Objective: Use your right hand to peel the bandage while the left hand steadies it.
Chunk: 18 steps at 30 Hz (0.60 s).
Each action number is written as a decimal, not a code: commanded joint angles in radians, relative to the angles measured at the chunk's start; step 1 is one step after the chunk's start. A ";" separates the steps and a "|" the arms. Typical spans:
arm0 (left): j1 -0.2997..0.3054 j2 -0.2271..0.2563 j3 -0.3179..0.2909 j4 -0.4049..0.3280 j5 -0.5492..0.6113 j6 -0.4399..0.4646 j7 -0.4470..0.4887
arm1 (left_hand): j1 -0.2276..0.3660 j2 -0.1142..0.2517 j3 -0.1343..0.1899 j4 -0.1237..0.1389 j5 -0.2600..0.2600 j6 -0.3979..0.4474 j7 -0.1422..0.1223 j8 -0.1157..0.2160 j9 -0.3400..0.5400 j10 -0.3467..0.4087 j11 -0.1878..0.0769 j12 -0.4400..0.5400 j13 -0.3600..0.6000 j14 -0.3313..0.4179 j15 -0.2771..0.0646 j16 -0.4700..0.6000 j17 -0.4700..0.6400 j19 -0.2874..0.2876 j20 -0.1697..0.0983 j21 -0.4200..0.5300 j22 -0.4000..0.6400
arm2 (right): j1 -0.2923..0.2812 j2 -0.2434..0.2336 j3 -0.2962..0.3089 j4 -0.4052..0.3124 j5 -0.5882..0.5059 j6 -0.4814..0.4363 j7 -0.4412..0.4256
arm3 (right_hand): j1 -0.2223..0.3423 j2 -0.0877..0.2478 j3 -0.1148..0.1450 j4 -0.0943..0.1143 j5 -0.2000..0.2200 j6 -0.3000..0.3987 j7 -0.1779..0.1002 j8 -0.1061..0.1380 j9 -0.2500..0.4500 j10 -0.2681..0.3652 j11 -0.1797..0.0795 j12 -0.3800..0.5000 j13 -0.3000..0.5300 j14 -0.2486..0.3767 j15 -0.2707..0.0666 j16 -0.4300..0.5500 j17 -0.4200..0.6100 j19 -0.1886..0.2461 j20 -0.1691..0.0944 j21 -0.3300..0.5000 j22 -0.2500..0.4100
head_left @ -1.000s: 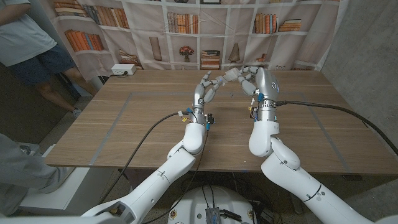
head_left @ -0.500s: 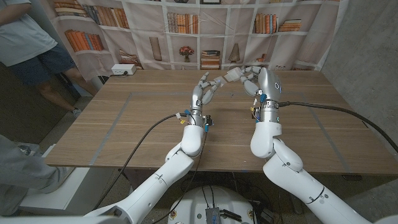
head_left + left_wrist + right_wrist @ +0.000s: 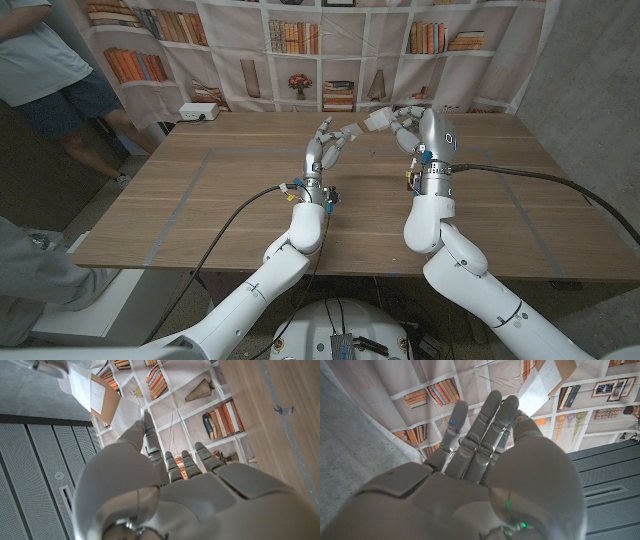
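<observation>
Above the wooden table point(image 3: 200, 200), the left hand point(image 3: 326, 142) reaches for one wrapper flap of the bandage point(image 3: 362, 126) while the right hand point(image 3: 410, 122) pinches the other, presumably for peeling apart.

light: even, bright indoor | shadows: soft, faint | glare: none | wrist views: close, slightly soft

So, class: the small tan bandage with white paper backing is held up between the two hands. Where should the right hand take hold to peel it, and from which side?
Probably the loose white paper tab at the end of the tan bandage with white paper backing, approached from the right hand side: the left hand reaches for the other end, and the strip is in the gap between them above the table.
</observation>
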 commanded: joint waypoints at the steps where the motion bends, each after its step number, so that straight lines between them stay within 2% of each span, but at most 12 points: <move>1: 0.013 0.009 -0.014 -0.012 -0.008 0.015 0.008 | -0.001 -0.001 0.008 -0.002 -0.001 -0.001 0.001 0.008 0.004 0.004 0.008 -0.002 0.006 0.011 -0.030 0.003 0.002 0.000 0.009 0.004 0.001 | 0.015 0.011 0.007 0.020 0.010 -0.017 -0.010 | -0.006 0.004 0.008 0.002 0.002 0.003 -0.004 0.004 0.003 -0.003 -0.005 0.000 0.004 0.005 -0.002 -0.004 0.004 -0.007 -0.125 0.012 0.003; 16: 0.028 0.019 -0.030 -0.014 -0.005 -0.015 0.021 | -0.003 -0.003 0.012 0.000 -0.002 -0.006 -0.003 0.016 0.011 0.007 0.005 -0.002 0.006 0.012 -0.030 0.002 0.003 0.000 0.009 0.006 0.001 | 0.022 0.007 0.002 0.022 0.019 -0.021 -0.015 | -0.009 0.001 0.009 0.002 -0.001 0.003 -0.005 0.003 0.004 -0.002 -0.007 -0.002 0.005 0.005 -0.002 -0.006 0.006 -0.011 -0.126 0.018 0.000; 18: 0.036 0.022 -0.032 -0.031 -0.010 0.009 0.019 | -0.004 -0.004 0.013 0.001 -0.002 -0.007 -0.003 0.017 0.012 0.007 0.007 -0.002 0.006 0.012 -0.031 0.003 0.003 0.002 0.007 0.007 0.001 | 0.023 0.007 0.001 0.023 0.020 -0.018 -0.016 | -0.010 0.000 0.009 0.002 -0.001 0.003 -0.007 0.003 0.004 -0.002 -0.007 -0.002 0.005 0.005 -0.002 -0.006 0.007 -0.012 -0.126 0.019 -0.001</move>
